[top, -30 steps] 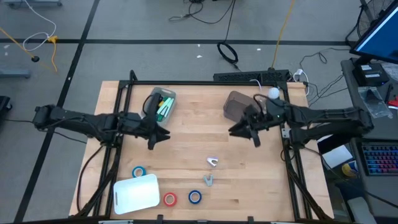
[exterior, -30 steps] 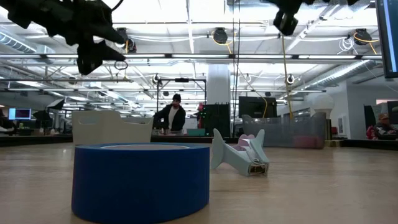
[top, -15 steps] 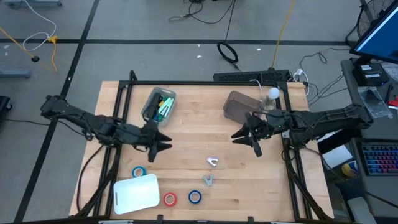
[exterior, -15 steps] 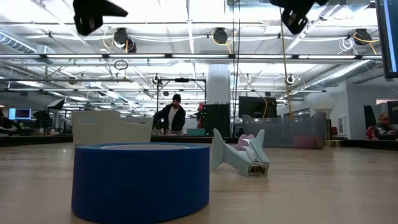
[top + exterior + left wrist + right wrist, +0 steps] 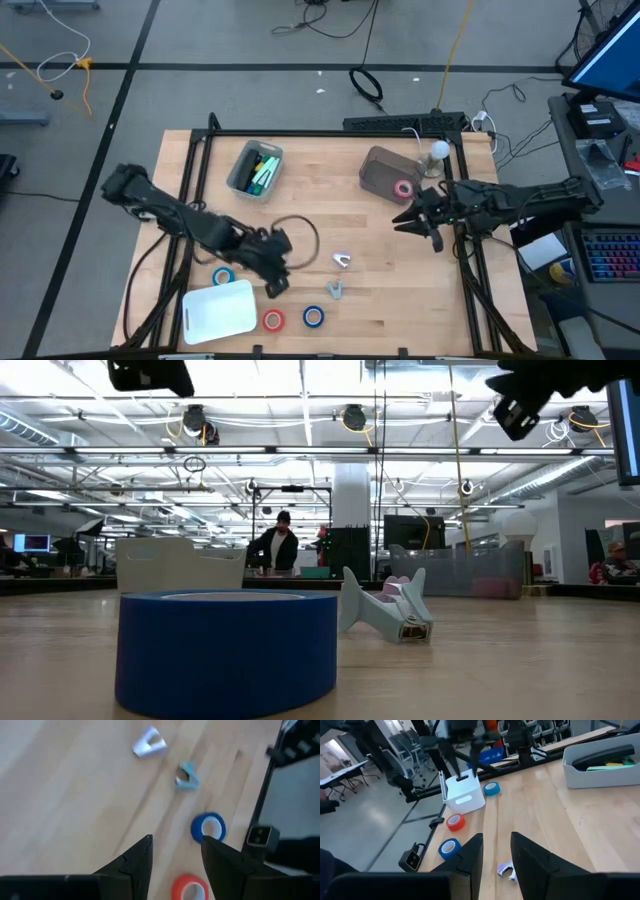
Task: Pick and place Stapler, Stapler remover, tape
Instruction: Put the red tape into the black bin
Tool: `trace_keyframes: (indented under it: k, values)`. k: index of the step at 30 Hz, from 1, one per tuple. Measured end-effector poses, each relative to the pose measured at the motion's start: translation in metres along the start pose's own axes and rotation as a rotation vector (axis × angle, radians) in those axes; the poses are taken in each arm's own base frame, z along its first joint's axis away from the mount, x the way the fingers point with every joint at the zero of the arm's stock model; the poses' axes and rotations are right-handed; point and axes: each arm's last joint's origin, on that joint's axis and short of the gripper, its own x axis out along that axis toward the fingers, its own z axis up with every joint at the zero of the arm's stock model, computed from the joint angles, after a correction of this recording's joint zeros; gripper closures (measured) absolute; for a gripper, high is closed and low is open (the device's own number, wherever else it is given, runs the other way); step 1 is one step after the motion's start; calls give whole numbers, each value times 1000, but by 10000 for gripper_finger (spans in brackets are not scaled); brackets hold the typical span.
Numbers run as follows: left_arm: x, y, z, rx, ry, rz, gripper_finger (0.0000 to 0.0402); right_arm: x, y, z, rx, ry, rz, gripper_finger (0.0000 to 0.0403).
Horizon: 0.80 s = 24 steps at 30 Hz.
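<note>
one pink tape roll in brown bin

Wooden table, bins, tape rolls, staple removers

The wooden table carries a grey bin of green markers at far left, a dark bin at far right, and a white bin near left. A person stands in the background.
</note>
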Motion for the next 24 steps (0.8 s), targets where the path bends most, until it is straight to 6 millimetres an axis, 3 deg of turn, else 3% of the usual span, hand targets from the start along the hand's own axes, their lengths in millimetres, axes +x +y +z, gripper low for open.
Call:
trace_keyframes:
  k: [9,15,24]
  values:
    - [48,-34,0,22,248,69,234,-13,-7,-24,-35,-33,12,312]
    - [79,-44,-24,-30,493,60,234,-16,-13,-38,-22,-31,10,312]
    - [92,-55,-50,-53,523,119,234,-17,-15,-44,-12,-35,12,312]
